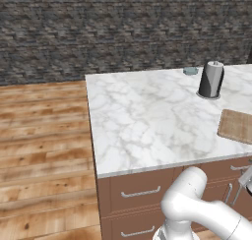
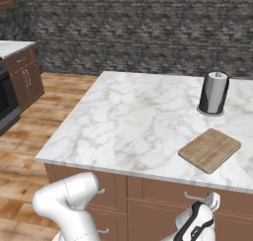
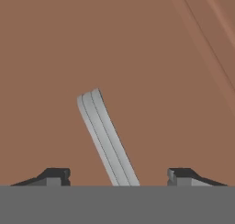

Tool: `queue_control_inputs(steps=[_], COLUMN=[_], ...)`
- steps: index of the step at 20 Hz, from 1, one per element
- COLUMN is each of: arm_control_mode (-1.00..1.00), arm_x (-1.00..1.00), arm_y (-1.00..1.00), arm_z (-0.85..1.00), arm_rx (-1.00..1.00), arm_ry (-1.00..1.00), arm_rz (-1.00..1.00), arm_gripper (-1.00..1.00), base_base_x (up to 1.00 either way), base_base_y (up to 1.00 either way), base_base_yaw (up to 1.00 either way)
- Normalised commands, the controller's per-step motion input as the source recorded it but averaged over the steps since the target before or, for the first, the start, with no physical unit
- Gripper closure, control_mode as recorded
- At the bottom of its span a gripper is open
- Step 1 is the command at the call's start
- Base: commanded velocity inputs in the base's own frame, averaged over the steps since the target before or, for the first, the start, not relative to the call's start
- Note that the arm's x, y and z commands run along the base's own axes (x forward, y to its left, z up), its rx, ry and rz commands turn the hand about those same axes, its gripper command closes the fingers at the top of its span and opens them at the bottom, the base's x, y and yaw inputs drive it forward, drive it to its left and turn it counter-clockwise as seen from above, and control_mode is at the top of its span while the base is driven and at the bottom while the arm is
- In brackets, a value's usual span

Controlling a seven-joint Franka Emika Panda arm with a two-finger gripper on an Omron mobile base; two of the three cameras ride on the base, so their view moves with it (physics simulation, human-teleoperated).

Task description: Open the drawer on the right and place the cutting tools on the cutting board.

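**Handle between the tips, drawer shut**

Left base view: closed up against the cabinet front at about 4 o'clock, under the marble countertop (image 1: pixel 147 121). Gripper (image 1: pixel 247 177) barely caught at the right edge, low by the right-hand drawer (image 1: pixel 236 169), front flush with its neighbours. Cutting board (image 1: pixel 237 126) up on the counter at 3 o'clock, grey cylinder (image 1: pixel 211 79) beyond it.

Right base view: gripper (image 2: pixel 210 201) pressed in on the handle (image 2: pixel 196 197) of the drawer (image 2: pixel 197 198) at 5 o'clock, board (image 2: pixel 209 149) above at 1 o'clock from it. No cutting tools on view; presumably inside.

Hand view: dark fingertips (image 3: pixel 54 176) at 7 and 5 o'clock, apart, with the grey handle (image 3: pixel 106 137) rising between them, long axis leaning from 6 towards 11 o'clock. Jaws released, bar not pinched, clear brown drawer front (image 3: pixel 137 58) either side. Handle dead ahead and straddled; likely a squeeze, then a straight pull back.
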Motion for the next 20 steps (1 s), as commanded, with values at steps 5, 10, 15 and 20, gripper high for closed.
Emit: queue_control_inputs(steps=[5,10,15,20], arm_control_mode=[-1.00,-1.00,-1.00,-1.00], arm_x=[0.00,0.00,-0.22,-0.56], arm_y=[0.00,0.00,0.00,0.00], arm_z=[0.00,0.00,0.00,0.00], arm_rx=[0.00,0.00,0.00,0.00], arm_ry=[0.00,0.00,0.00,0.00], arm_rz=[0.00,0.00,0.00,0.00], arm_gripper=[1.00,1.00,1.00,1.00], base_base_x=[0.00,0.00,0.00,0.00], base_base_y=[0.00,0.00,0.00,0.00], base_base_yaw=[0.00,0.00,0.00,0.00])
